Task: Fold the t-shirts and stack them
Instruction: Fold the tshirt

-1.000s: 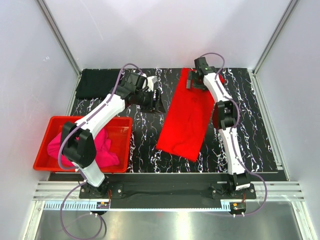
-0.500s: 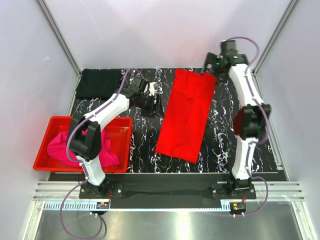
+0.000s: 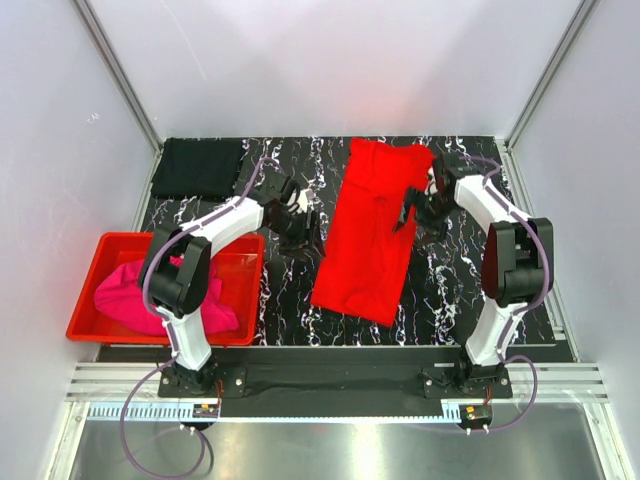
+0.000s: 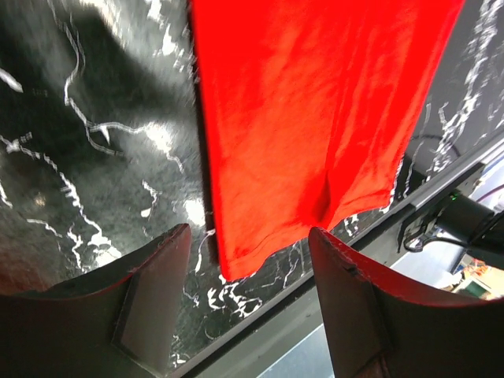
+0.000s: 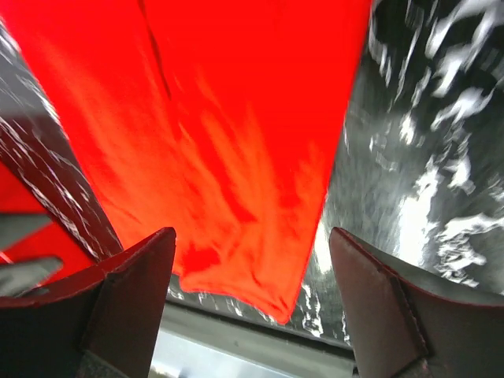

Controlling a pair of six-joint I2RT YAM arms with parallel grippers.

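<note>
1. Red bin (image 3: 150, 337) sits near-left on the counter (image 3: 285, 300), with the magenta pink shirt (image 3: 125, 290) bunched inside it, not folded
2. Black shirt (image 3: 195, 167) lies folded flat at the far-left corner
3. Left arm is stretched low across the counter; left claw (image 4: 248, 232) is spread and empty, just beside the red shirt's left edge
4. Red shirt (image 3: 370, 240) is a long strip lying slanted mid-counter, apparently folded lengthwise; thin, light, floppy cloth that will likely sag and crease, so best pinched at both corners of one end
5. Right arm is bent back, with the wrist coming in from the right; right claw (image 5: 252, 232) is spread wide with nothing in it, low over the shirt's right edge
</note>
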